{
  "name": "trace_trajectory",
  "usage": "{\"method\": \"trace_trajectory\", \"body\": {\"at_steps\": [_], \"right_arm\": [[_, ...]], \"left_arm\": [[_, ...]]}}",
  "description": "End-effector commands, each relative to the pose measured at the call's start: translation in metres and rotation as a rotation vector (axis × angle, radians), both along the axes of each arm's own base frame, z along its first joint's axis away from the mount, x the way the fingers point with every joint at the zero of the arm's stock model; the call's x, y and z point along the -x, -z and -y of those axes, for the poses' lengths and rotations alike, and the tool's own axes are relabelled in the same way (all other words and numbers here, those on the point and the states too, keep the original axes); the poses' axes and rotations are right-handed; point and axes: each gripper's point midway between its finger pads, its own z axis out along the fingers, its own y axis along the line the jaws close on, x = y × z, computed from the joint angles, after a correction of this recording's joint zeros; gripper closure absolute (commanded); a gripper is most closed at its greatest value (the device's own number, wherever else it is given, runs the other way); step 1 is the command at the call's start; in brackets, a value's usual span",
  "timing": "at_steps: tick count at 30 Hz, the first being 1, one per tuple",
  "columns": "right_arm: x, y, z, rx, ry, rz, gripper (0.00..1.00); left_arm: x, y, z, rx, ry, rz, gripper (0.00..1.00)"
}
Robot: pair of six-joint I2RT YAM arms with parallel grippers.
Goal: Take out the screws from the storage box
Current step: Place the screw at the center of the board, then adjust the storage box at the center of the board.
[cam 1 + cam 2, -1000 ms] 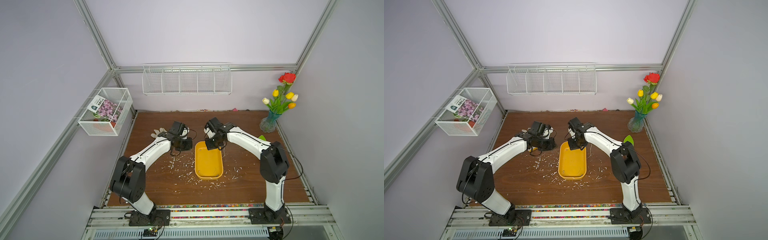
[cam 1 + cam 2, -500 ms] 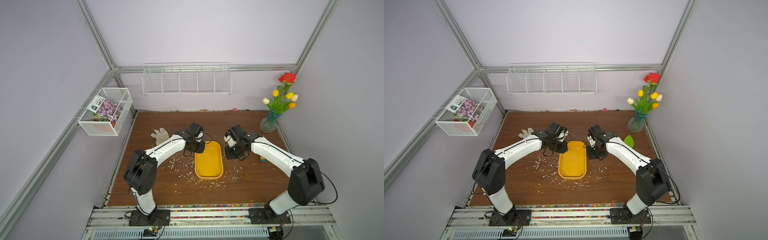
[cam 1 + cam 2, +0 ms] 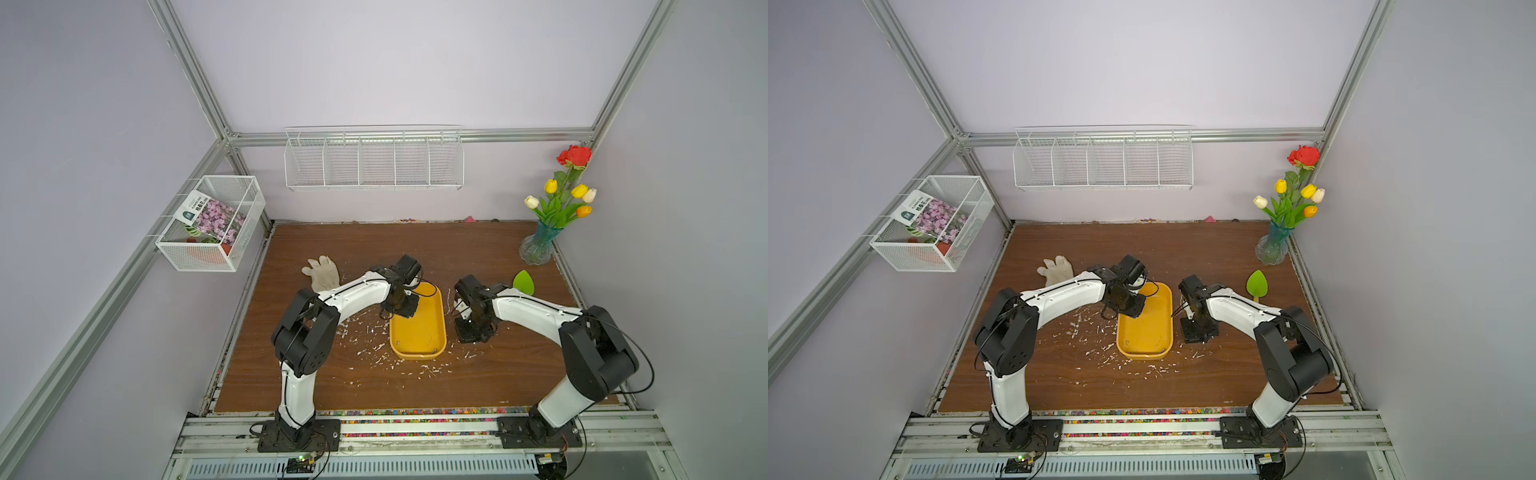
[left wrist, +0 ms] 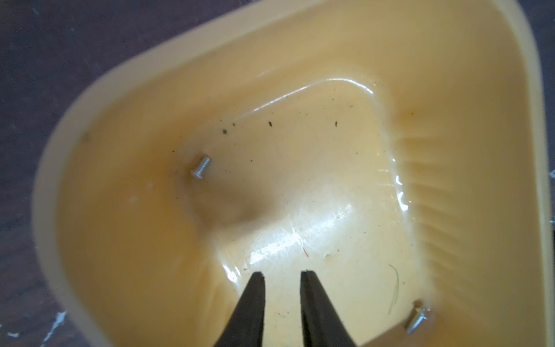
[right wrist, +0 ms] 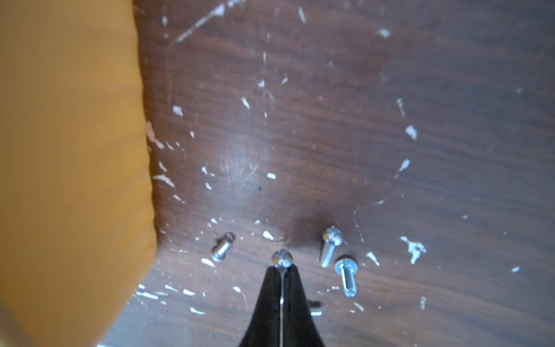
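Yellow storage box (image 3: 417, 332) mid-bench, with screws both inside it and beside it.

The box lies on the brown bench (image 3: 374, 245) among scattered white flecks (image 3: 376, 334). A glove (image 3: 322, 272) lies off to the left of its far end, and a green leaf (image 3: 523, 282) and a flower vase (image 3: 538, 247) are to its right. The left fingers (image 4: 252, 306) hang inside the box's far end, parted narrowly with nothing between them. Two screws (image 4: 199, 167) lie well apart on the box floor. The right fingers (image 5: 270, 294) are low over the bench just right of the box, pinched shut on one screw (image 5: 282, 259), with four loose screws (image 5: 330, 245) close by.
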Motion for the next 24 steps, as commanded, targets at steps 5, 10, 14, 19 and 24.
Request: {"method": "trace_trajectory", "body": {"at_steps": [5,10,14,19,24], "right_arm": [[-0.002,0.006,-0.002,0.019,-0.016,0.001,0.79],[-0.01,-0.01,-0.006,0.004,-0.018,0.036,0.7],[-0.021,-0.034,-0.01,-0.016,-0.017,0.089,0.67],[-0.035,-0.064,-0.019,-0.058,-0.017,0.157,0.66],[-0.044,-0.091,-0.023,-0.087,-0.015,0.219,0.65]], "left_arm": [[-0.005,-0.012,0.005,0.02,-0.041,0.031,0.73],[-0.012,-0.055,0.007,0.122,-0.082,0.073,0.66],[-0.032,-0.077,-0.017,0.111,-0.15,0.12,0.61],[-0.051,-0.072,-0.041,0.087,-0.18,0.113,0.55],[-0.052,-0.046,-0.045,0.042,-0.149,0.081,0.54]]}}
